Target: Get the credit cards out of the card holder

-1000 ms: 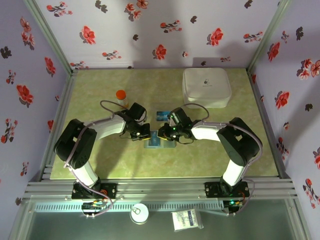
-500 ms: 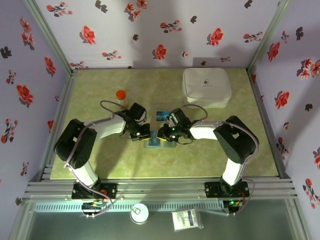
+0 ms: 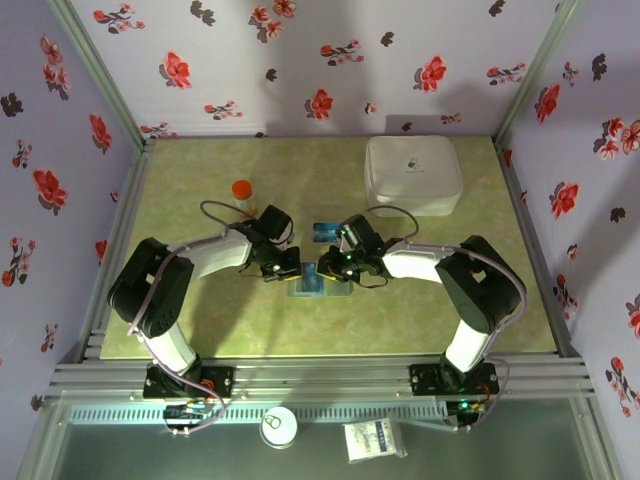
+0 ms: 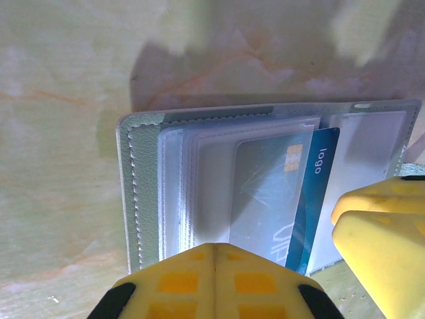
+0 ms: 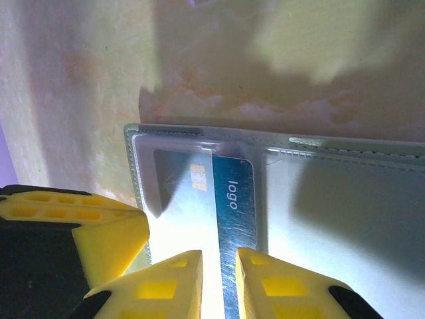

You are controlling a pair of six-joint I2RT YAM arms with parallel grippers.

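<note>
Right wrist, blue card (image 5: 235, 211), long axis toward right gripper (image 5: 220, 260); not yet pinched

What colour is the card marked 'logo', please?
Blue card, clearest in the right wrist view.

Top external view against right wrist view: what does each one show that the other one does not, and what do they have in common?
Top external: the white case, the orange-capped bottle and a loose card lying on the table. Right wrist: the chip and the word "logo" on the blue card, and the right hand part open at that card's edge. Both: the open card holder lying flat on the green table.
</note>
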